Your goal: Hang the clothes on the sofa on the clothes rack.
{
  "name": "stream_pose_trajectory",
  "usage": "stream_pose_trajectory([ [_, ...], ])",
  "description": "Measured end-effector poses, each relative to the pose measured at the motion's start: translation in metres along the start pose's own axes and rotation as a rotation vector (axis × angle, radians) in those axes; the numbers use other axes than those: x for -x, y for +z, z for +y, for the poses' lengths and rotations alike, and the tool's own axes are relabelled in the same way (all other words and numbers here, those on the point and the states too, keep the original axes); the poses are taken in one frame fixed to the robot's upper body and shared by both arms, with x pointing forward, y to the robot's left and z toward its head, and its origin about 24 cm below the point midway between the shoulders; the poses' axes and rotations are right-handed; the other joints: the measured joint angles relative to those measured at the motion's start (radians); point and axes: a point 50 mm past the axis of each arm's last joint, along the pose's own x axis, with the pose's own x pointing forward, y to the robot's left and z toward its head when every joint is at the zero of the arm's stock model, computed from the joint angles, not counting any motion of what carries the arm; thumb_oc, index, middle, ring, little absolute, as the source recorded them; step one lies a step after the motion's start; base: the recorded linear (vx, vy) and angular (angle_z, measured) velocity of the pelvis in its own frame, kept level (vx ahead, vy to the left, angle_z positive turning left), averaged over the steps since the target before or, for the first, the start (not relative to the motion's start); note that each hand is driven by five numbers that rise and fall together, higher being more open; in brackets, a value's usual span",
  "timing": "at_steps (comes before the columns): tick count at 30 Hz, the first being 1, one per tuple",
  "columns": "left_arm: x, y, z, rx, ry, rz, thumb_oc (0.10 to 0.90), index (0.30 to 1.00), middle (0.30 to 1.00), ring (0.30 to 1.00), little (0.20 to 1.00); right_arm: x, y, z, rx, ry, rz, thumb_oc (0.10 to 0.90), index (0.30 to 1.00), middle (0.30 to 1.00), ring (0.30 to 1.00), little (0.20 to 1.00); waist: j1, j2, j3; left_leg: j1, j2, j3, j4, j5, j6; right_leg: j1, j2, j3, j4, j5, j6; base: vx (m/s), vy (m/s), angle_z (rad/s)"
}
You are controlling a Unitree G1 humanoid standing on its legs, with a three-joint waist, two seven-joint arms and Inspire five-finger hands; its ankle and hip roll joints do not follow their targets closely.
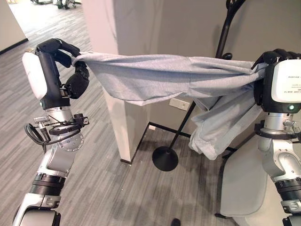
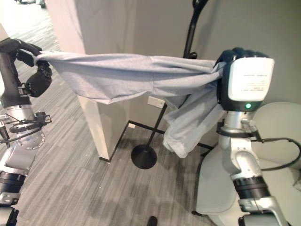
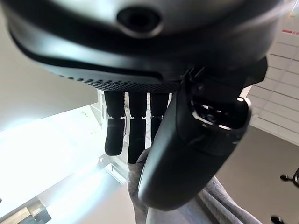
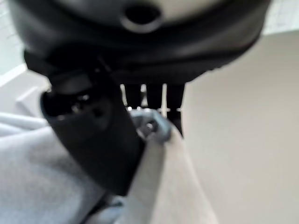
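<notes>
I hold the grey garment [image 1: 160, 75] stretched out in the air in front of the black clothes rack [image 1: 221, 47], my left hand [image 1: 63, 49] and right hand [image 2: 230, 63] each with fingers curled on an end. Carrying step; next, I judge, lift it onto the rack's top.

Lt grey garment [image 1: 160, 75] stretched horiz. in the air, one end bunched & drooping. Black clothes rack [image 1: 221, 52] w/ round base just behind it.
</notes>
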Motion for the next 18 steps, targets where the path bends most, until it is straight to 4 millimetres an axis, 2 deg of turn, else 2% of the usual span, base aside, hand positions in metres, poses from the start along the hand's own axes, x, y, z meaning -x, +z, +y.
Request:
stream_pose_trajectory([
  [1, -0.001, -0.001, 0.002, -0.013, -0.001, 0.000, 0.400, 0.300, 0.300, 0.300, 0.300, 0.000, 0.001, 0.000, -0.011, -0.003, -0.008, 0.400, 0.300, 0.300, 0.300, 0.300, 0.006, -0.005, 0.001, -0.020, 0.018, 0.001, 0.058, -0.016, -0.024, 0.008, 0.025, -0.007, 0.000, -0.002, -0.007, 0.12, -0.153, -0.02],
  [3, -0.001, -0.004, 0.004, -0.029, -0.001, 0.011, 0.400, 0.300, 0.300, 0.300, 0.300, -0.001, 0.003, -0.001, -0.023, -0.012, -0.019, 0.400, 0.300, 0.300, 0.300, 0.300, 0.020, -0.020, 0.001, -0.070, 0.039, 0.001, 0.212, -0.031, -0.047, 0.031, 0.051, -0.007, 0.000, -0.001, -0.052, 0.02, -0.179, -0.10],
  [4, 0.000, -0.005, 0.004, -0.034, -0.005, 0.014, 0.400, 0.300, 0.300, 0.300, 0.300, -0.002, 0.004, -0.003, -0.025, -0.031, -0.023, 0.400, 0.300, 0.300, 0.300, 0.300, 0.032, -0.031, 0.000, -0.144, 0.039, -0.006, 0.378, -0.023, -0.058, 0.044, 0.070, -0.013, 0.003, -0.010, -0.080, 0.02, -0.177, -0.20],
  [5, -0.001, -0.004, 0.006, -0.036, 0.002, 0.010, 0.400, 0.300, 0.300, 0.300, 0.300, -0.006, 0.004, -0.005, -0.023, -0.054, -0.028, 0.400, 0.300, 0.300, 0.300, 0.300, 0.047, -0.034, 0.002, -0.217, 0.046, -0.020, 0.536, -0.013, -0.069, 0.045, 0.076, -0.025, 0.009, -0.017, -0.092, 0.10, -0.067, -0.27],
  [6, -0.004, -0.003, 0.008, -0.047, 0.009, -0.005, 0.400, 0.300, 0.300, 0.300, 0.300, -0.011, 0.004, -0.008, -0.023, -0.077, -0.033, 0.400, 0.300, 0.300, 0.300, 0.300, 0.058, -0.043, 0.007, -0.311, 0.045, -0.042, 0.690, 0.015, -0.074, 0.052, 0.080, -0.027, 0.005, -0.034, -0.116, 0.10, 0.007, -0.22],
  [7, -0.009, 0.000, 0.012, -0.073, 0.010, -0.038, 0.400, 0.300, 0.300, 0.300, 0.300, -0.017, 0.004, -0.014, -0.015, -0.108, -0.039, 0.400, 0.300, 0.300, 0.300, 0.300, 0.046, -0.056, 0.013, -0.389, 0.031, -0.040, 0.782, -0.037, -0.041, 0.058, 0.079, -0.007, 0.004, -0.081, -0.158, 0.17, 0.117, 0.13],
  [8, -0.015, 0.006, 0.020, -0.120, 0.027, -0.100, 0.400, 0.300, 0.300, 0.300, 0.300, -0.028, 0.001, -0.033, 0.000, -0.212, -0.041, 0.400, 0.300, 0.300, 0.300, 0.300, 0.041, -0.073, 0.041, -0.436, -0.012, -0.022, 0.624, -0.117, -0.003, 0.062, 0.055, 0.032, 0.004, -0.147, -0.128, 0.18, 0.134, 0.19],
  [9, -0.017, 0.010, 0.020, -0.130, 0.029, -0.121, 0.400, 0.300, 0.300, 0.300, 0.300, -0.034, -0.004, -0.040, 0.015, -0.275, -0.023, 0.400, 0.300, 0.300, 0.300, 0.300, 0.044, -0.065, 0.054, -0.464, -0.026, -0.016, 0.516, -0.113, 0.003, 0.061, 0.056, 0.040, 0.004, -0.146, -0.129, 0.24, 0.142, 0.01],
  [11, -0.017, 0.016, 0.020, -0.148, 0.016, -0.161, 0.400, 0.300, 0.300, 0.300, 0.300, -0.035, -0.009, -0.041, 0.043, -0.285, -0.003, 0.400, 0.300, 0.300, 0.300, 0.300, 0.045, -0.063, 0.055, -0.462, -0.043, 0.036, 0.299, -0.038, 0.029, 0.071, 0.054, 0.044, 0.004, -0.150, -0.118, 0.10, 0.054, -0.32],
  [12, -0.019, 0.019, 0.021, -0.151, 0.023, -0.186, 0.400, 0.300, 0.300, 0.300, 0.300, -0.034, -0.010, -0.042, 0.052, -0.280, 0.007, 0.400, 0.300, 0.300, 0.300, 0.300, 0.032, -0.040, 0.053, -0.446, -0.046, 0.036, 0.186, 0.097, 0.040, 0.097, 0.067, 0.053, 0.003, -0.160, -0.102, 0.05, 0.029, -0.35],
  [13, -0.020, 0.020, 0.021, -0.158, 0.026, -0.196, 0.400, 0.300, 0.300, 0.300, 0.300, -0.034, -0.010, -0.044, 0.057, -0.286, 0.006, 0.400, 0.300, 0.300, 0.300, 0.300, 0.028, -0.011, 0.052, -0.437, -0.042, 0.018, 0.169, 0.194, 0.043, 0.114, 0.085, 0.058, 0.003, -0.170, -0.089, 0.05, 0.028, -0.30],
  [14, -0.020, 0.020, 0.021, -0.162, 0.026, -0.201, 0.400, 0.300, 0.300, 0.300, 0.300, -0.035, -0.010, -0.045, 0.060, -0.291, 0.005, 0.400, 0.300, 0.300, 0.300, 0.300, 0.026, 0.002, 0.051, -0.434, -0.038, 0.011, 0.167, 0.237, 0.046, 0.120, 0.092, 0.059, 0.003, -0.174, -0.083, 0.12, 0.063, 0.03],
  [15, -0.036, 0.031, 0.020, -0.175, 0.058, -0.269, 0.400, 0.300, 0.300, 0.300, 0.300, -0.036, -0.017, -0.052, 0.087, -0.337, 0.029, 0.400, 0.300, 0.300, 0.300, 0.300, -0.016, -0.010, 0.052, -0.406, -0.085, 0.008, 0.086, 0.249, 0.040, 0.117, 0.048, 0.047, 0.002, -0.202, -0.058, 0.11, 0.054, 0.11],
  [18, -0.042, 0.040, 0.019, -0.184, 0.064, -0.328, 0.400, 0.300, 0.300, 0.300, 0.300, -0.038, -0.022, -0.048, 0.099, -0.321, 0.047, 0.400, 0.300, 0.300, 0.300, 0.300, -0.004, -0.012, 0.049, -0.353, -0.118, 0.029, 0.013, 0.248, 0.043, 0.128, 0.005, 0.049, 0.002, -0.212, -0.036, 0.10, 0.074, 0.03],
])
